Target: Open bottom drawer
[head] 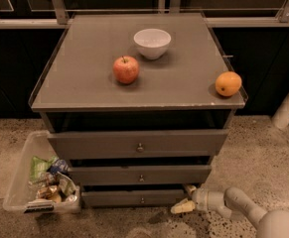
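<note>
Gripper of a pale robot arm hangs low over the speckled floor at the lower right, just beside the right end of the bottom drawer. Its two cream-tipped fingers are spread apart, with nothing between them. One tip points down toward the floor. The other rises close to the drawer's right corner; whether it touches the panel cannot be told.

The bottom drawer, the slimmest of three dark grey fronts, sits lowest in the cabinet, its small round knob at centre and well left of the gripper.

To the cabinet's left, a clear plastic bin stands on the floor against the lower drawers, holding a heap of snack packets.

Above the slim panel come the middle drawer and then the tall top drawer, each with a knob at centre.

On the grey cabinet top, a red apple rests near the middle and an orange sits at the front right corner. A white bowl stands behind the apple, upright.

A metal rail runs along the dark background beyond the cabinet.
</note>
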`<state>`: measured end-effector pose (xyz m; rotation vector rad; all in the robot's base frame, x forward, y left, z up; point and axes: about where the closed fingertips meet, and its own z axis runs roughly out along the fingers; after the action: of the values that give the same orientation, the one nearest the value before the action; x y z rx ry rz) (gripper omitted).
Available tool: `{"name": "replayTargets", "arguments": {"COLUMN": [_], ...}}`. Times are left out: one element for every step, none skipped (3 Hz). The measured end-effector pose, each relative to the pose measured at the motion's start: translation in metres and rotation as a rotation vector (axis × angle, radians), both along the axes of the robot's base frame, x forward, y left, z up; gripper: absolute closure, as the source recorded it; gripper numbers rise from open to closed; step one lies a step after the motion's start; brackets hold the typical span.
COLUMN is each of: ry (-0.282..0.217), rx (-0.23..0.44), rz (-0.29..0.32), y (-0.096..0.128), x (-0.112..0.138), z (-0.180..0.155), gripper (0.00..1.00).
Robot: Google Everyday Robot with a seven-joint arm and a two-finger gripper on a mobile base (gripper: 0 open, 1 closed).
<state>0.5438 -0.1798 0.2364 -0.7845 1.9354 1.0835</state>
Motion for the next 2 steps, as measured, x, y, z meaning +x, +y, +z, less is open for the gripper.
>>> {"name": "replayTargets", "arguments": {"ry": [-0.007, -0.007], "rx": [-0.019, -0.019], "rz": [0.025, 0.026], "y": [0.0021, 0.0022], "x": [0.015, 0.0157], "z": [-0.0085, -0.0086], "gripper": [0.0, 0.0]}}
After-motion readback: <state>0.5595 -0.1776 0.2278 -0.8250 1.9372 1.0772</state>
